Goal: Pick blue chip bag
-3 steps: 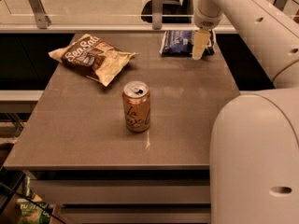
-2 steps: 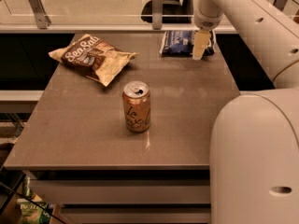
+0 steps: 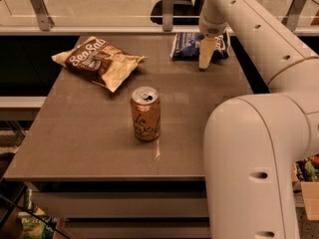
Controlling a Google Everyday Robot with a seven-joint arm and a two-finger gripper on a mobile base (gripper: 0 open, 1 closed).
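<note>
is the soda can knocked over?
No, the can stands upright on the table; the gripper is down at the blue chip bag near the far edge.

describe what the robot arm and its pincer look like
The arm is glossy white, built of thick rounded tubular links dotted with small dark holes. Its pincer, at the far edge of the table by the blue chip bag, is tan and tapers downward.

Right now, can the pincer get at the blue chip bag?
Probably yes. The pincer is down right at the blue chip bag, with nothing between them. The soda can and the Sea Salt bag lie well away from it.
</note>
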